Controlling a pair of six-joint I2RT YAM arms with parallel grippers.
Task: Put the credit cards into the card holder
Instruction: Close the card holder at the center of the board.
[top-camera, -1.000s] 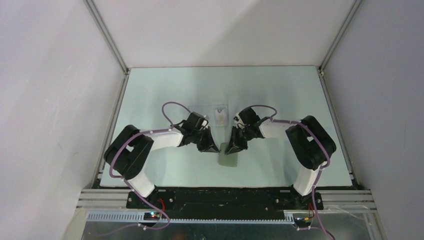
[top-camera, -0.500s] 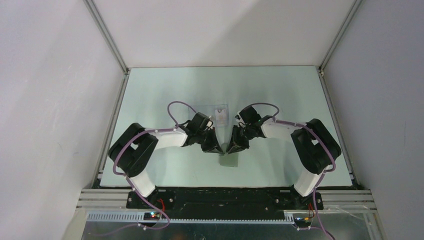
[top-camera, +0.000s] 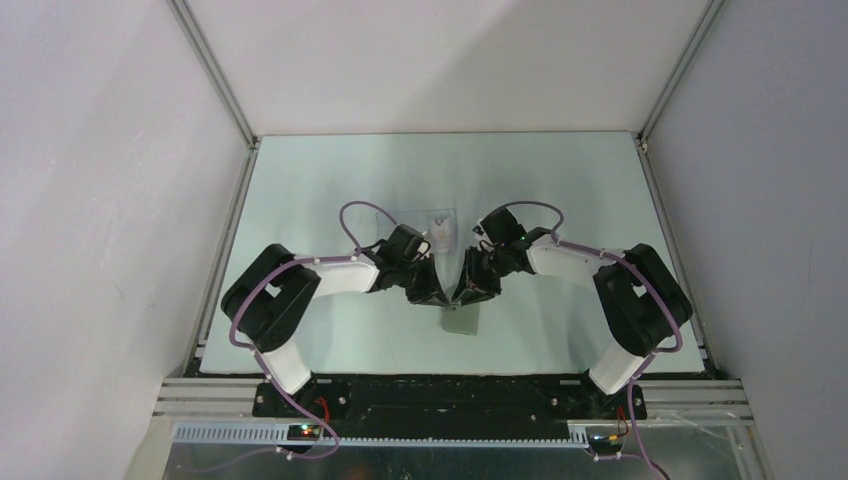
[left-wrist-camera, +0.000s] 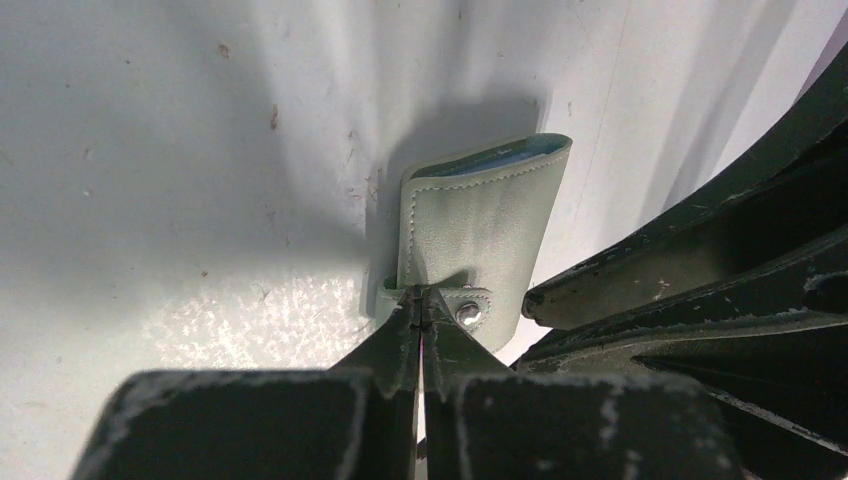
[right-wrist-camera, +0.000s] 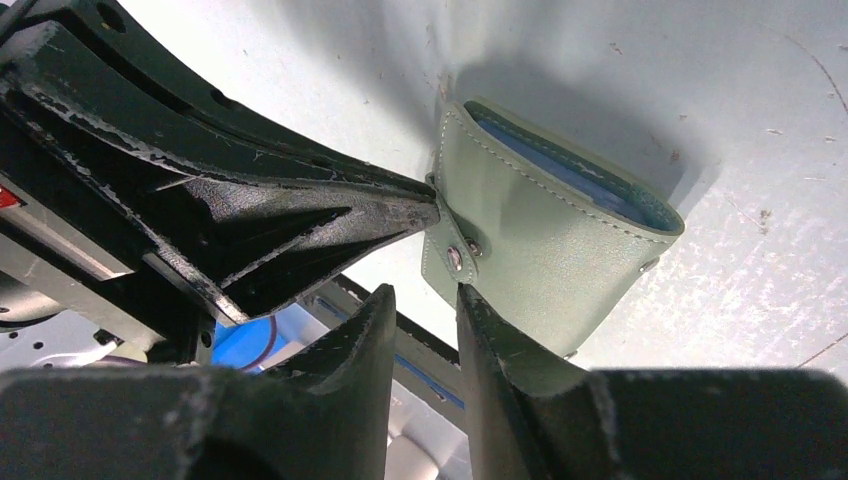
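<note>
The grey card holder (top-camera: 460, 320) lies near the front middle of the table, folded, with its light-blue inside showing at the open end (right-wrist-camera: 570, 170). My left gripper (left-wrist-camera: 424, 300) is shut on the holder's small strap beside the metal snap (left-wrist-camera: 467, 313). It meets the holder's far edge in the top view (top-camera: 437, 299). My right gripper (right-wrist-camera: 425, 295) is open by a narrow gap with nothing in it, one finger (right-wrist-camera: 500, 340) against the holder's edge by the snap; it also shows from above (top-camera: 463, 297). No loose credit card shows.
A clear plastic case (top-camera: 440, 225) with a pale shape inside lies just beyond the two grippers. The right arm's fingers (left-wrist-camera: 700, 270) crowd the right of the left wrist view. The left arm's fingers (right-wrist-camera: 300, 215) fill the left of the right wrist view.
Both grippers have shifted only a little, the right one mostly upward, and are still tip to tip at the card holder's far edge. The holder and the clear case have stayed in place.
</note>
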